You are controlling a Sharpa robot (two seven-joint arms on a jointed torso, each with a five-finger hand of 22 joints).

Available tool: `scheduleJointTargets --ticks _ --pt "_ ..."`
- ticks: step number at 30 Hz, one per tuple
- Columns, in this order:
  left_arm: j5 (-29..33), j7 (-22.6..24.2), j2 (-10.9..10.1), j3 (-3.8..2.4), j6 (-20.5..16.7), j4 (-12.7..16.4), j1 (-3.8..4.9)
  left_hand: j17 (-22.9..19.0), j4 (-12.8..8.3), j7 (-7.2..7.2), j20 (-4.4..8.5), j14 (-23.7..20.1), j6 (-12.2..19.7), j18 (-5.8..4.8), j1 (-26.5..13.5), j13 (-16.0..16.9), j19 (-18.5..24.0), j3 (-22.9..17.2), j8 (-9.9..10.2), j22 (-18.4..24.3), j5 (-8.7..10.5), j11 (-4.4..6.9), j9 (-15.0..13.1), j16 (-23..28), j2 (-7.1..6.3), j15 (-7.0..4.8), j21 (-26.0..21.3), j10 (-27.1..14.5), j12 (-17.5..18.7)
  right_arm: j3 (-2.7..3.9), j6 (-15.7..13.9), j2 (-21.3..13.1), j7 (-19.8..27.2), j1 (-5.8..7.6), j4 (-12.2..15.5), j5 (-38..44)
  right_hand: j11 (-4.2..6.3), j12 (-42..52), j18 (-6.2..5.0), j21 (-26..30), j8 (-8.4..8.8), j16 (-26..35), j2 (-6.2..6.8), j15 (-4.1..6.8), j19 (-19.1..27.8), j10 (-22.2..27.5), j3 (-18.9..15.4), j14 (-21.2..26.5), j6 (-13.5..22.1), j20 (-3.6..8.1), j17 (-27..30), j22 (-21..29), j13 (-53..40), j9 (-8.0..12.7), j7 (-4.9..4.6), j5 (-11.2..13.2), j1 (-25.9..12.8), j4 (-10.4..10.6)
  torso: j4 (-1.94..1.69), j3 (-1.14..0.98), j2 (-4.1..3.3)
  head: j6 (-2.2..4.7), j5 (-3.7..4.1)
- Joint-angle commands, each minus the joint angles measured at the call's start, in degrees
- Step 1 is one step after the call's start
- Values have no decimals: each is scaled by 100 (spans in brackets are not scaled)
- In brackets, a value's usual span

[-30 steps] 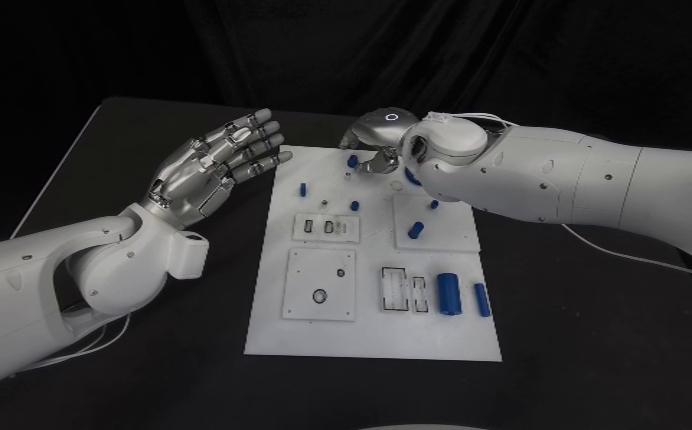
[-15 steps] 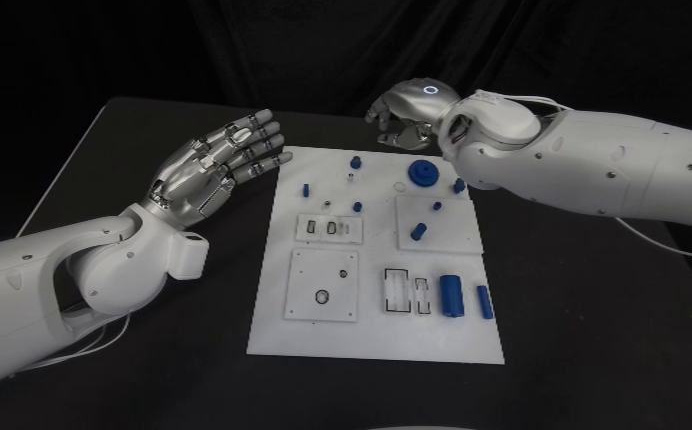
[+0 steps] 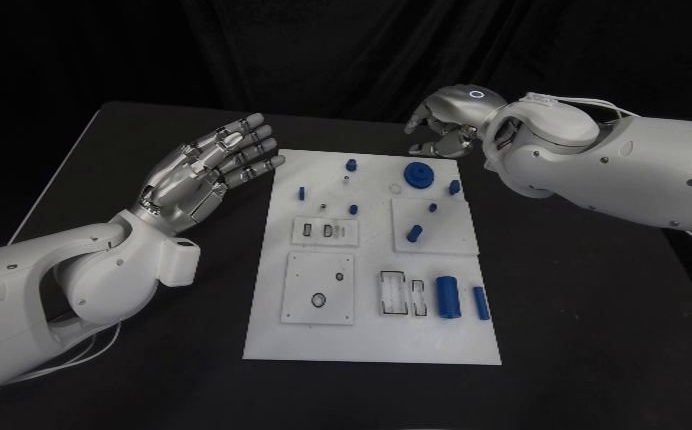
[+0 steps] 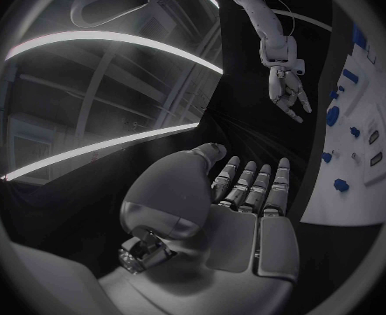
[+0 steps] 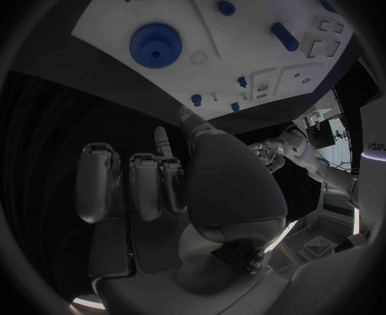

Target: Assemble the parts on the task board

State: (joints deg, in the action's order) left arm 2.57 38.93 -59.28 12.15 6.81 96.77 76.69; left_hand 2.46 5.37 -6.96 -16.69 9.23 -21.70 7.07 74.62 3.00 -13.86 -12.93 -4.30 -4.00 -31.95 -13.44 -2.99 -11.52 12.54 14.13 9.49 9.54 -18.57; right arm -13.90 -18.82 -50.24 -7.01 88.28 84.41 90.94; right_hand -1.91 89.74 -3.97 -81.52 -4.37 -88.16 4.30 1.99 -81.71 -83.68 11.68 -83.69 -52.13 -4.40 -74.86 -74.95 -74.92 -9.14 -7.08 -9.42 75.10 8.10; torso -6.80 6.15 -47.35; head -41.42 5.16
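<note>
We see the right hand (image 3: 454,122) curled on nothing at upper right, the left hand (image 3: 209,165) spread empty, the blue gear (image 3: 420,174) on the task board (image 3: 372,335) — a hasty reach could knock it.

The left hand (image 4: 245,210) is held up, palm showing, fingers (image 4: 261,185) straight and side by side, holding nothing — beside the white task board (image 4: 350,182). Small blue parts (image 4: 340,184) dot the board, a round blue gear (image 4: 333,115) among them. Beyond, the right hand (image 4: 287,91) hangs off the board — fingers loosely curled.
</note>
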Motion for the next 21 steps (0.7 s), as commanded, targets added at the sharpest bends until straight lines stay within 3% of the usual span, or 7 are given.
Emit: scheduleJointTargets --ticks 1,6,14,21 --pt "34 711 11 -4 27 9 3 3 1 -32 -12 -19 -27 -92 -74 6 1 -22 -32 7 -1 -53 -7 -29 -4 30 -12 -3 -29 -8 365 -33 -195 -76 -57 -237 6 26 85 -80 34 -179 -10 -12 -88 -632 -100 -628 -44 -1 -1503 -371 -1508 -1 1 56 -110 68 16 6 1 7 8" --pt "35 700 21 -4 46 -8 3 3 1 -32 -12 -19 -27 -92 -74 6 1 -22 -32 7 -1 -53 -7 -29 -4 30 -12 -3 -29 -14 403 -24 -239 -222 -210 -271 -2 26 205 -400 49 -184 -24 -23 -380 -632 -199 -631 -31 -6 -1514 -836 -1508 38 -8 53 -147 87 28 8 2 -24 15" --pt "35 693 26 -4 62 -17 0 -3 0 -37 -10 -44 -26 -96 -82 6 10 -42 -33 10 -3 -55 -8 -9 -6 26 -18 -6 -32 -16 427 4 -250 -397 -340 -282 -4 26 244 -508 37 -184 -22 -30 -474 -632 -261 -631 -60 -19 -1514 -997 -1508 75 -5 -6 -145 66 25 7 1 -33 21" --pt "35 684 31 -4 70 -20 -1 -3 0 -37 -10 -44 -26 -96 -82 6 10 -42 -33 10 -3 -55 -8 -9 -6 26 -18 -6 -32 -16 479 26 -291 -459 -412 -283 -4 26 237 -495 78 -184 -22 -29 -457 -632 -265 -631 69 -18 -1514 -982 -1508 124 -14 -25 -87 13 26 9 3 -27 36"
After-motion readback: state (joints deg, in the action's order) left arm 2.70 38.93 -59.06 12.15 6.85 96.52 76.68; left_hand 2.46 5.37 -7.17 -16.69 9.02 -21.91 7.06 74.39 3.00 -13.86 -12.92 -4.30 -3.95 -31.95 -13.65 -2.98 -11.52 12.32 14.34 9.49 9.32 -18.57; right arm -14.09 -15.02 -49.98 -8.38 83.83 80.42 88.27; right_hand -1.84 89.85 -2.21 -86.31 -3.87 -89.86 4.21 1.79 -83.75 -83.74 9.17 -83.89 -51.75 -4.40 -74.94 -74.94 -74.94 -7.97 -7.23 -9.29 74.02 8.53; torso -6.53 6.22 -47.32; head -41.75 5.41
